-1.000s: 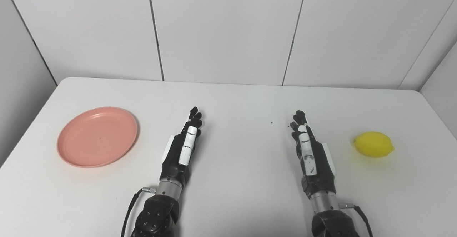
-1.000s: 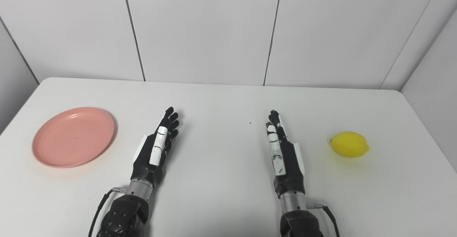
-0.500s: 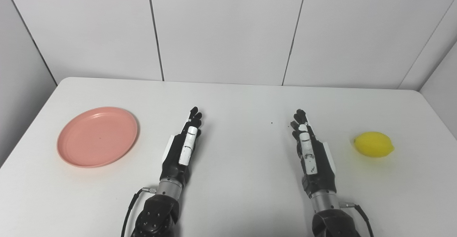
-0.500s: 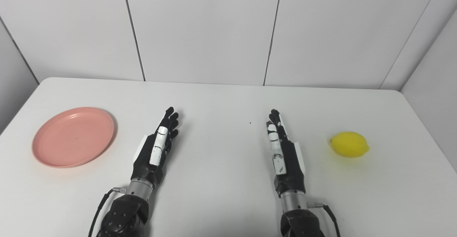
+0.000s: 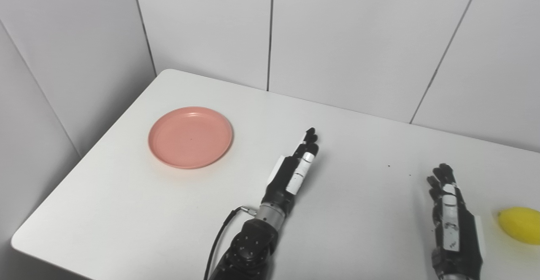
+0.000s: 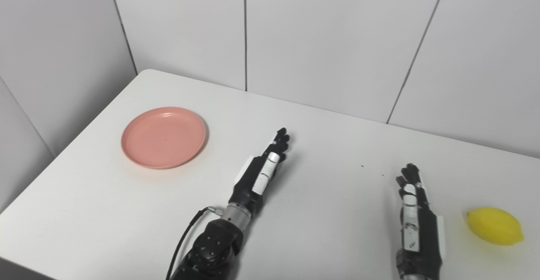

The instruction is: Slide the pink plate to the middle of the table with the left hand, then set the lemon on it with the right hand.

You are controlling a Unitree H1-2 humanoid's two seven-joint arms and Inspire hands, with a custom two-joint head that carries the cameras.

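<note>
Now the pink plate (image 5: 190, 137) lies flat on the white counter (image 5: 126, 212) in the left-centre of the frame, toward the counter's left part, empty and with nothing touching it. Well apart from it, near the middle of the picture, the left hand (image 5: 293, 173) lies low over the counter, palm facing inward, its arm coming up from the bottom edge with a black cable (image 5: 219, 240) looping beside the wrist. Its fingers (image 5: 310, 138) are stretched out straight and close together, pointing toward the upper right, and they hold nothing; the hand does not touch the surface. At the lower right of the frame the right hand (image 6: 415, 225) lies in the same way, fingers (image 6: 410, 174) extended toward the top of the picture and slightly spread, likewise empty. Just right of that hand, near the right edge, the lemon (image 6: 494, 225) sits on the counter, clear of the hand with a strip of bare surface between them; in the left eye view it is cut off by the frame's right border. A few small dark specks (image 5: 388, 165) mark the counter between the two hands. Behind the counter stand pale wall panels (image 5: 346, 39) with thin dark seams.
</note>
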